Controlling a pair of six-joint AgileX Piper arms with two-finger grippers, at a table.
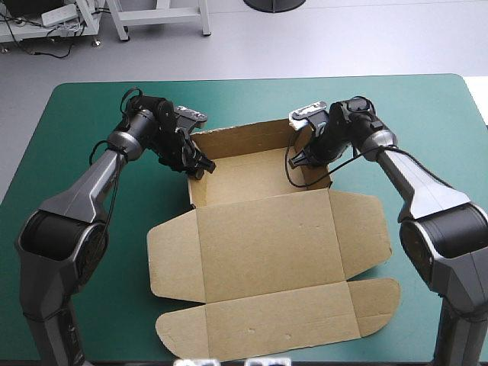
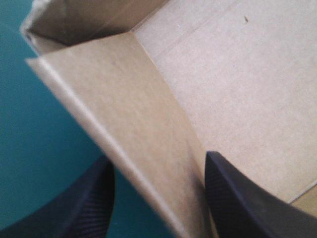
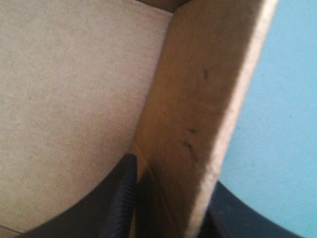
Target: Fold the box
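The brown box point(image 1: 267, 244) was set mid-table on the teal-green cover point(image 1: 76, 130), its open tray toward the far edge and its lid laid flat toward the near one. Its left wall was between the left gripper's open fingers, its right wall between the right gripper's.

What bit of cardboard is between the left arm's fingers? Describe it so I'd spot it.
On the teal-green table, find the brown box, its tray at the far end. The left gripper's open fingers straddle the tray's left side wall: it stands upright, while the lid lies flat nearer the camera.
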